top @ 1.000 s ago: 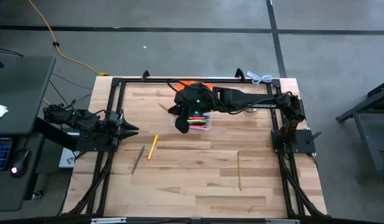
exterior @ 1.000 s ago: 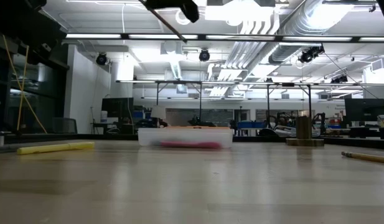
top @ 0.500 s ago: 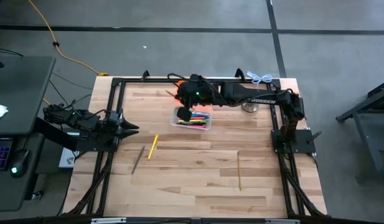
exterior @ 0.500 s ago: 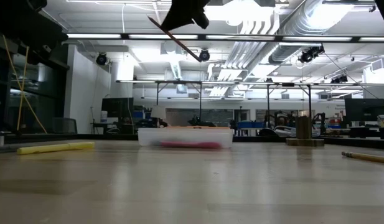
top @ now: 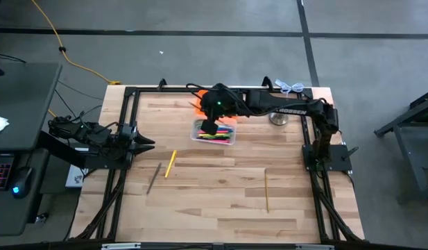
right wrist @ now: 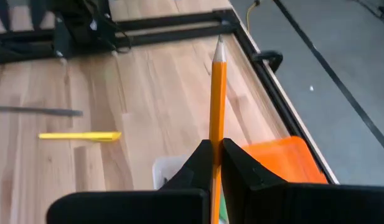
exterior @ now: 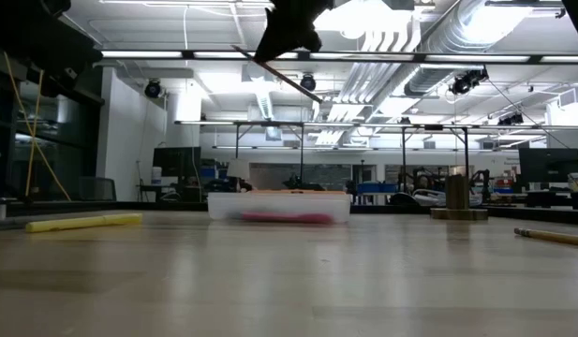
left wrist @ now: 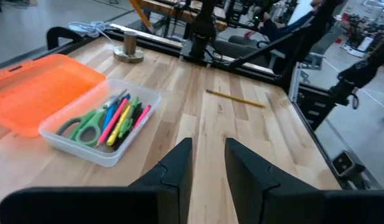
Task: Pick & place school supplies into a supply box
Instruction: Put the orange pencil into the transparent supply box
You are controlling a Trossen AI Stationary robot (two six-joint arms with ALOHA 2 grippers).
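- right hand [right wrist: 213, 163] pinches an orange pencil [right wrist: 217, 93], raised above the supply box [top: 214, 132] at the desk's [top: 220, 194] far middle.
- box holds scissors [left wrist: 83, 127] and markers, orange lid [left wrist: 39, 87] open.
- left hand [left wrist: 207, 163] waits at the left edge, fingers parted, empty.

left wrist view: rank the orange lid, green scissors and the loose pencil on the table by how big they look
1. orange lid, clearly largest.
2. green scissors in the supply box.
3. loose pencil, thinnest. It looks about as long as the scissors, but it lies farther from the camera, so that ranking is unsure.
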